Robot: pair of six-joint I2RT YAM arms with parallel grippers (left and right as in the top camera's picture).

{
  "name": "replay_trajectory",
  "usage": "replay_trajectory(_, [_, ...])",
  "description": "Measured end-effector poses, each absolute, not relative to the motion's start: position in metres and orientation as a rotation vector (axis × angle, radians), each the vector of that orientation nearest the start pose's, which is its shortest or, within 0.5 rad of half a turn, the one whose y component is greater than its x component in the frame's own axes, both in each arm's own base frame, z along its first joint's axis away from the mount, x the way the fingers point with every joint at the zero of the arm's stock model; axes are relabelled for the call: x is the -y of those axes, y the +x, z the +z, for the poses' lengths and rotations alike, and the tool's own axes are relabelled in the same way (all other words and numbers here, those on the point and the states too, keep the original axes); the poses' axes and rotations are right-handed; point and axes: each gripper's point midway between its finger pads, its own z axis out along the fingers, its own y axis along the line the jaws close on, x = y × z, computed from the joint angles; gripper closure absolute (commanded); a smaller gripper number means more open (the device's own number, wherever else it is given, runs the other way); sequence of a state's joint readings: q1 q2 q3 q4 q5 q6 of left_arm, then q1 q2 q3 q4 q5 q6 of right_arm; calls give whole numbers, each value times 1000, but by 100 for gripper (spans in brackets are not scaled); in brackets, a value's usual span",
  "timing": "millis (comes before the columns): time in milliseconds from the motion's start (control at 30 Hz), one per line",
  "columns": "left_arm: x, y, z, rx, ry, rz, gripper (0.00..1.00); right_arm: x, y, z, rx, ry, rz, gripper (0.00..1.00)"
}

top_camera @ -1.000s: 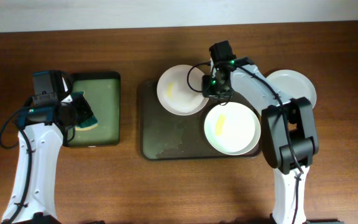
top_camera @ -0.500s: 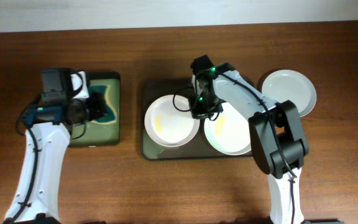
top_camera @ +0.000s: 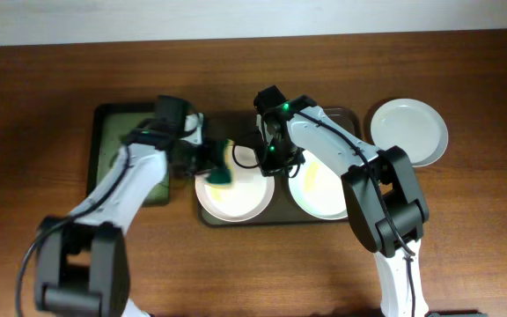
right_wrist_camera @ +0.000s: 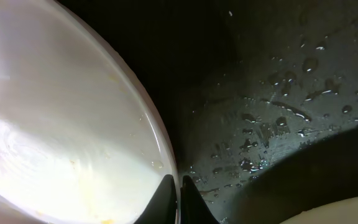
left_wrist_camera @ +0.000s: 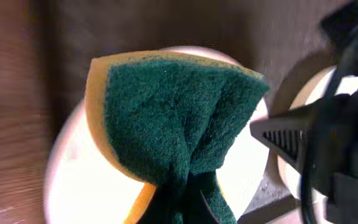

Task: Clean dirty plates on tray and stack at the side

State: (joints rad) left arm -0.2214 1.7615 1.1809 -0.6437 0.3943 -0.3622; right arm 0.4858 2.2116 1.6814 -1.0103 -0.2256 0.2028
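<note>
The dark brown tray (top_camera: pixel 350 115) holds two white plates. The left plate (top_camera: pixel 236 195) has faint yellow smears; my right gripper (top_camera: pixel 269 159) is shut on its right rim, as the right wrist view shows (right_wrist_camera: pixel 179 194) with the plate (right_wrist_camera: pixel 61 143) on the left. My left gripper (top_camera: pixel 202 158) is shut on a green and yellow sponge (top_camera: pixel 223 167) and holds it over this plate's upper left; the sponge (left_wrist_camera: pixel 173 112) fills the left wrist view above the plate (left_wrist_camera: pixel 79 186). The second plate (top_camera: pixel 326 187) has a yellow smear. The third plate (top_camera: pixel 409 130) lies on the table to the right of the tray.
A smaller black tray with a greenish inside (top_camera: pixel 113 145) stands left of the brown tray, partly under my left arm. The brown tray's floor (right_wrist_camera: pixel 278 124) is wet with droplets. My two arms are close together over the tray's left half.
My left arm has swung right from the small black tray, carrying the sponge over the left plate. My right gripper has dragged that plate a little further left and toward the front.
</note>
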Motion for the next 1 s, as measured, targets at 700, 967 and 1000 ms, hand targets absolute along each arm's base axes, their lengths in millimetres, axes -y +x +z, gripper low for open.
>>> replay_trajectory(700, [193, 349, 11, -2979, -103, -634, 100, -220, 376, 12, -3125, -327, 378, 96])
replay_trajectory(967, [140, 354, 8, -2989, -168, -148, 100, -234, 374, 14, -3109, -355, 448, 96])
replay_trajectory(1000, [127, 357, 9, -2981, -193, -76, 100, -234, 374, 14, -3109, -355, 448, 96])
